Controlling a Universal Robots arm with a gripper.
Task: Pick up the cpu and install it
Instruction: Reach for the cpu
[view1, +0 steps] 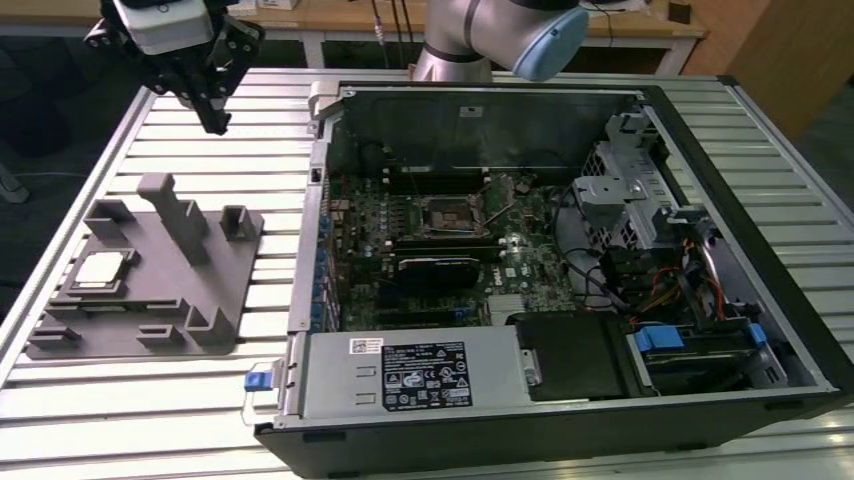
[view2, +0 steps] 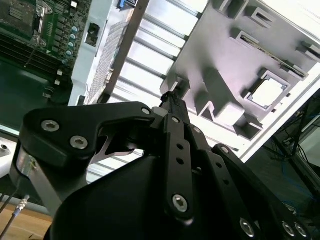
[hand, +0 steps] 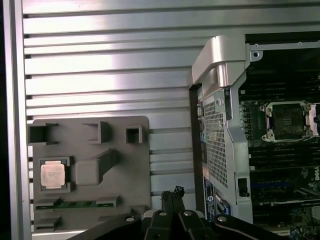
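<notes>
The cpu (view1: 100, 270) lies flat in a square recess of the grey plastic fixture (view1: 127, 322) on the exterior view's left, silver top up. Both wrist views show the cpu (hand: 52, 175) (view2: 270, 92) resting in that recess. My gripper (view1: 214, 122) hangs above the slatted table beyond the fixture, well apart from the cpu. Its black fingers meet at the tips, shut on nothing, in both wrist views (hand: 172, 192) (view2: 172, 96). The black socket (view1: 447, 212) (hand: 289, 120) with its metal frame sits on the motherboard inside the open computer case.
The open computer case (view1: 787, 300) takes up the middle and the exterior view's right, with a power supply (view1: 414, 375), drive cage (view1: 641, 170) and cables. Upright posts (view1: 167, 205) rise from the fixture. The slatted aluminium table (view1: 187, 420) carries everything.
</notes>
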